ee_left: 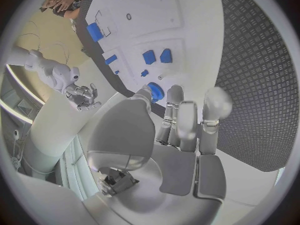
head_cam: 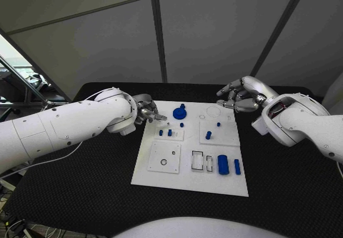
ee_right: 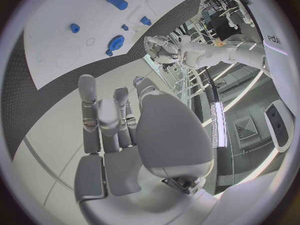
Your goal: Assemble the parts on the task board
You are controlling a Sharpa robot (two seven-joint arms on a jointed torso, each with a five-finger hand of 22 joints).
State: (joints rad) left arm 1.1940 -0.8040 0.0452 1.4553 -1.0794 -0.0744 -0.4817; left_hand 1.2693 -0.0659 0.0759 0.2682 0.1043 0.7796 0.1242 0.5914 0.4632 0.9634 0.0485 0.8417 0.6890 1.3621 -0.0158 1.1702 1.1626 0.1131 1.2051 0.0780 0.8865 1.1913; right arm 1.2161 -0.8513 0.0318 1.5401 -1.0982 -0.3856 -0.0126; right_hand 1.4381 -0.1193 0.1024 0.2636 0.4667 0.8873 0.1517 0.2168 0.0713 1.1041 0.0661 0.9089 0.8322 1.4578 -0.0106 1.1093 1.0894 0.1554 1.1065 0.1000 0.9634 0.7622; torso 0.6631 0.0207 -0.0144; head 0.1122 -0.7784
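The white task board (head_cam: 163, 176) lies in the middle of the black table. A round blue part (head_cam: 179, 113) stands near its far edge. Small blue pegs (head_cam: 166, 133) and another peg (head_cam: 208, 134) stand mid-board, and a blue cylinder (head_cam: 223, 164) lies beside a slim blue piece (head_cam: 237, 166) nearer me. My left hand (head_cam: 148, 113) hovers at the board's far left corner with its fingers (ee_left: 187, 117) stretched toward the round part (ee_left: 156, 91), holding nothing. My right hand (head_cam: 242, 96) hangs above the far right corner, fingers (ee_right: 106, 117) loosely bent and empty.
A square white plate with a hole (head_cam: 164, 157) and a slotted block (head_cam: 203, 160) sit on the board's near half. Black table (head_cam: 85, 173) lies open on both sides of the board. Grey panels rise behind the table.
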